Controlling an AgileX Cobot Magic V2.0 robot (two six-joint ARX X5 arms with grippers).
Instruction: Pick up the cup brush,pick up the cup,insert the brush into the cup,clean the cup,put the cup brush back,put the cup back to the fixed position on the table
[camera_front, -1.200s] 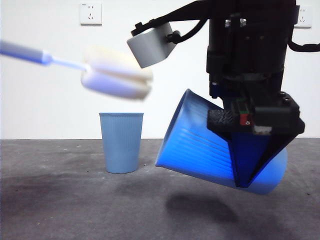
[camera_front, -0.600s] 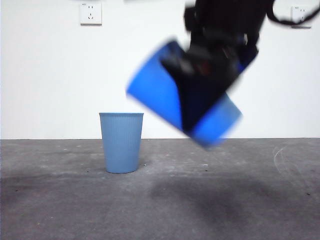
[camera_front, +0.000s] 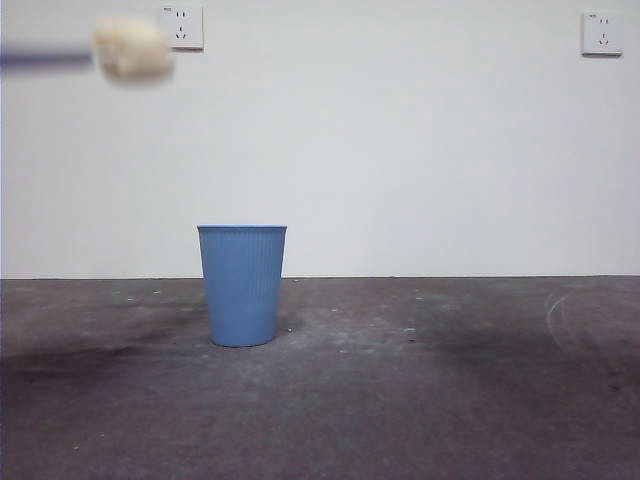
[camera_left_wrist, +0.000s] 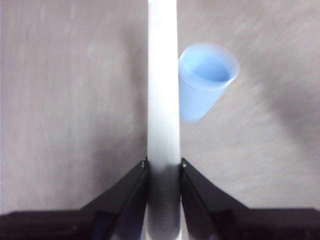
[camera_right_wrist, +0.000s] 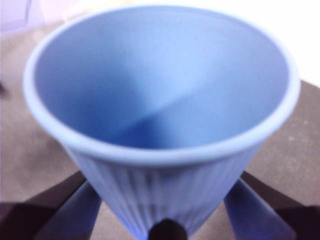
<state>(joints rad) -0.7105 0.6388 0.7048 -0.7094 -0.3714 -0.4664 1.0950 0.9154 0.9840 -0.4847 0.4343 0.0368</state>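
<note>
A second blue cup (camera_front: 241, 285) is seen upright on the scuffed grey counter (camera_front: 420, 400) before a white wall (camera_front: 400, 140); the cup brush (camera_left_wrist: 163, 100) is clamped by the left tool (camera_left_wrist: 163, 167), the cup (camera_right_wrist: 160, 115) by the right tool (camera_right_wrist: 162, 200), both aloft.

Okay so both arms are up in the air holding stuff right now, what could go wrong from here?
1. The right gripper holds the cup around its middle, so a thin plastic cup could slip or deform.
2. The left gripper clamps the cup brush at one end; its sponge head looks blurred and could miss the rim.
3. The spare cup on the table could get knocked over.
</note>
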